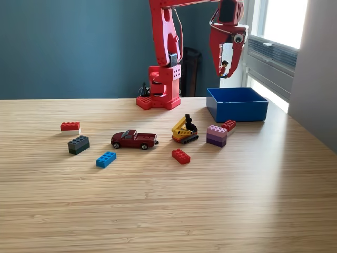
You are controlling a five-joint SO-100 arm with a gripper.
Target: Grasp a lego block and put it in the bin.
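Basically near done: gripper (225, 67) above the bin (236, 110) pinching a small piece (225, 66), release still left

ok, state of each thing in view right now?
pincer: raised above the bin, holding a small piece
bin: upright on the table, inside hidden
toy car: on its wheels
yellow digger: upright
pink-purple block: on the table, untouched
blue block: lying flat, studs up
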